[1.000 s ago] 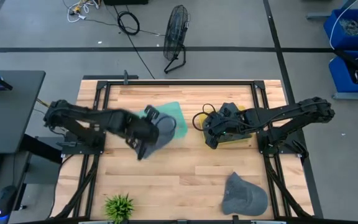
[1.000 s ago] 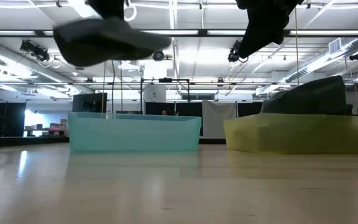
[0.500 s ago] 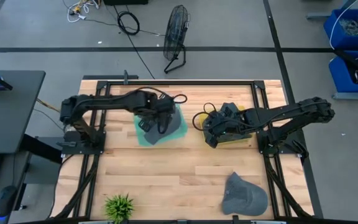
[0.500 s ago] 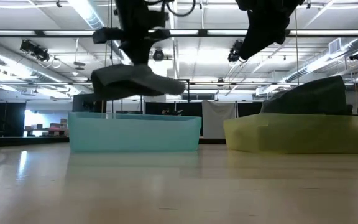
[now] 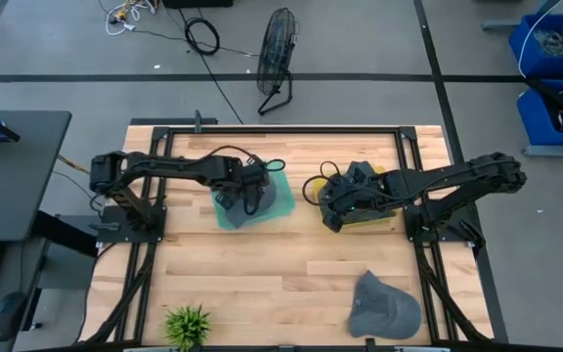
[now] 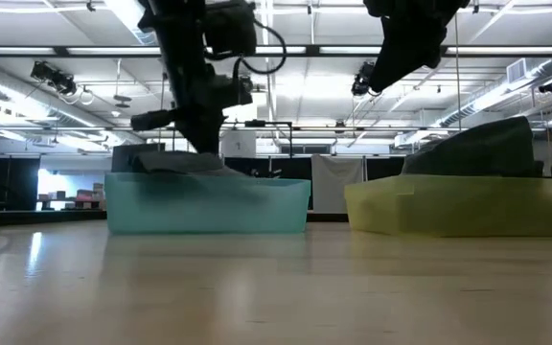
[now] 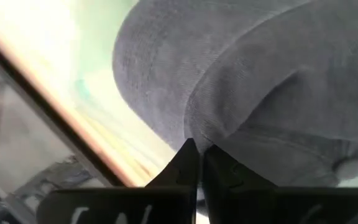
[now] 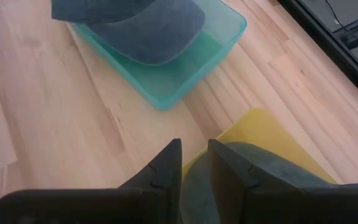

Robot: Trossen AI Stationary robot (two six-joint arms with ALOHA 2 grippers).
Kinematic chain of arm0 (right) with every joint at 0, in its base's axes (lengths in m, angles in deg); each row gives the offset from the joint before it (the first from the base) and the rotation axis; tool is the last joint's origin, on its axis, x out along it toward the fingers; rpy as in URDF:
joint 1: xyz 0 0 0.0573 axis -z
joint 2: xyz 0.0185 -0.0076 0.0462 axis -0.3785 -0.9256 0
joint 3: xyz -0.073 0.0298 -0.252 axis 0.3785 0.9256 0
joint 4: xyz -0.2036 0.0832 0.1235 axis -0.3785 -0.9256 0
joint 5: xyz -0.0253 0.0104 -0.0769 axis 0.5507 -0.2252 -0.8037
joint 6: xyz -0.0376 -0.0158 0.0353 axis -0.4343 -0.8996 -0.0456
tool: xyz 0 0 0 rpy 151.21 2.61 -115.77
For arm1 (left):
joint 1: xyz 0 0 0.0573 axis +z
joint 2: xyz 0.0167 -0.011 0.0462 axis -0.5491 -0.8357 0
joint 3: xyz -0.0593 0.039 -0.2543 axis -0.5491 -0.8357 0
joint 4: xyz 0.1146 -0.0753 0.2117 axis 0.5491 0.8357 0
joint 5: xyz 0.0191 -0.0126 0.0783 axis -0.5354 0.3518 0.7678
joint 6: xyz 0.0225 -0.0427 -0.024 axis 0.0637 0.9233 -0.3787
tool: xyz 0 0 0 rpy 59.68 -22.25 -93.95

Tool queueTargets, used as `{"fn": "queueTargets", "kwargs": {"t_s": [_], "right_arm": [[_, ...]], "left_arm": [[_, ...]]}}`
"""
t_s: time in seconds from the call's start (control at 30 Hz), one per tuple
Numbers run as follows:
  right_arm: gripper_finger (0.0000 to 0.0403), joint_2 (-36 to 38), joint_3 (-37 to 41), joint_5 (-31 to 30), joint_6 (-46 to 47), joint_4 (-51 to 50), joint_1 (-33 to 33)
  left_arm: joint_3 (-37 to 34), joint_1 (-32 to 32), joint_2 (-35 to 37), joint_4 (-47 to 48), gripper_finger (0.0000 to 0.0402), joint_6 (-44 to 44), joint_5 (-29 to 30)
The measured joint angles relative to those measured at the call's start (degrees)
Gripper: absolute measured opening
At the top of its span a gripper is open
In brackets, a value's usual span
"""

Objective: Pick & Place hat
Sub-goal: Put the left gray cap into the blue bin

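Observation:
A grey cap [image 5: 274, 198] lies down in the teal bin [image 5: 225, 217]; in the low view its top [image 6: 175, 161] shows just above the bin's rim [image 6: 209, 182]. My left gripper [image 5: 247, 191] reaches down into that bin and is shut on the cap [image 7: 166, 81]. My right gripper [image 5: 328, 210] hangs still over the near left part of the yellow bin [image 5: 379, 217], touching nothing, with a narrow gap between its fingers [image 8: 194, 144]. A dark cap [image 5: 360, 174] lies in the yellow bin. My left gripper pinches the grey cap between its two fingers at its edge, where the brim meets the crown [image 7: 194, 138]. It comes from above, pointing down into the teal bin. The cap sits partly inside the bin; whether it rests on the bin's floor cannot be seen.
A second grey cap [image 5: 384, 305] lies on the wooden table near its near right corner. A small green plant [image 5: 188, 323] stands at the near edge, left of centre. Bare wood lies between the bins and the near edge. The right wrist view also shows the teal bin [image 8: 185, 87].
My left gripper has carried the grey cap from above the table just left of the teal bin toward the far right, over the bin, then moved down. The cap, held high a second ago, now sits down in the bin, still pinched.

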Motion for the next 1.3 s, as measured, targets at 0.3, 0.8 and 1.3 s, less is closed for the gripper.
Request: {"fn": "queueTargets", "kwargs": {"t_s": [0.3, 0.8, 1.3], "right_arm": [[0.0081, 0.0, 0.0, 0.0, 1.0, 1.0, 0.0], [0.0081, 0.0, 0.0, 0.0, 1.0, 0.9, 0.0], [0.0091, 0.0, 0.0, 8.9, 2.2, 0.9, 0.0]], "left_arm": [[-0.3, 3.4, 1.2, -0.9, 0.0007, -5.0, 0.1], [-16.5, 1.9, 1.2, -15.6, 0.0039, 6.2, 0.0], [-7.7, -1.8, 1.5, -1.9, 0.0146, 21.4, -0.8]]}}
